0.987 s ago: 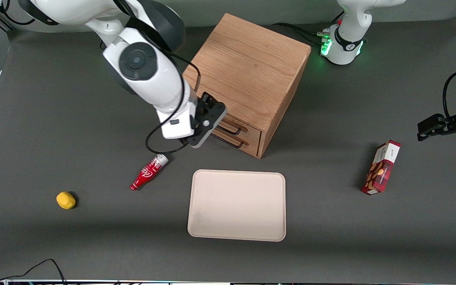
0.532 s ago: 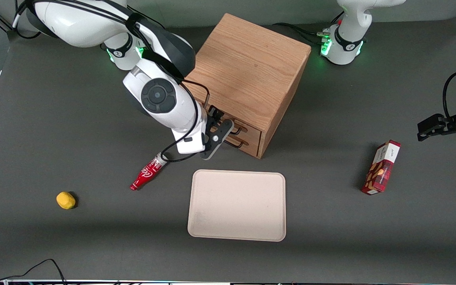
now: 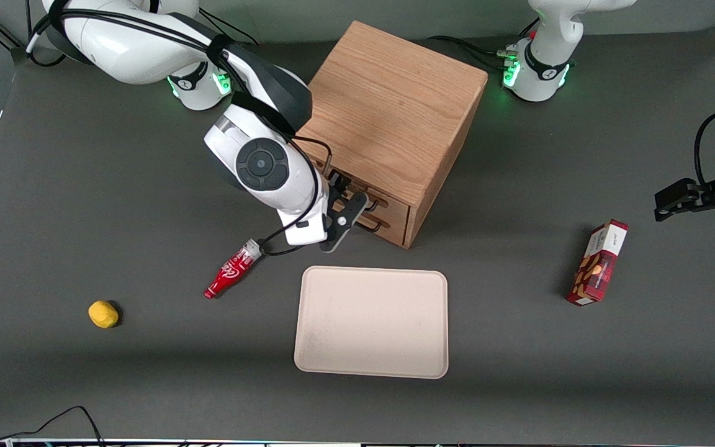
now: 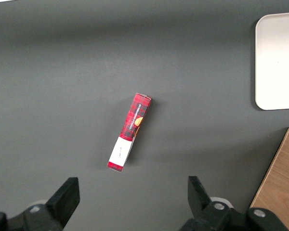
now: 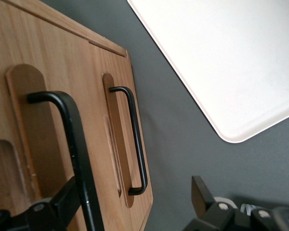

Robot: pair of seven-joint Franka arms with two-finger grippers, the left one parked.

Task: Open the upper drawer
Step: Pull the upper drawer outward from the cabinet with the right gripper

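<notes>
The wooden cabinet (image 3: 395, 105) stands in the middle of the table, its two drawers shut. The upper drawer (image 3: 396, 207) has a thin black wire handle (image 3: 377, 202); the lower twin drawer (image 3: 395, 228) sits under it. My right gripper (image 3: 357, 208) is open, right in front of the drawer fronts at handle height. In the right wrist view the upper drawer's handle (image 5: 74, 144) runs close along one finger (image 5: 62, 202), inside the open gripper (image 5: 134, 193). The lower drawer's handle (image 5: 135, 139) shows beside it. The fingers grip nothing.
A beige tray (image 3: 370, 323) lies nearer the front camera than the cabinet, also in the right wrist view (image 5: 231, 62). A red bottle (image 3: 233, 270) lies beside my wrist. A yellow lump (image 3: 103, 313) lies toward the working arm's end, a red box (image 3: 599, 264) toward the parked arm's.
My right arm has dropped lower in front of the drawer fronts, bringing the open gripper up to the handles. The drawers have not moved.
</notes>
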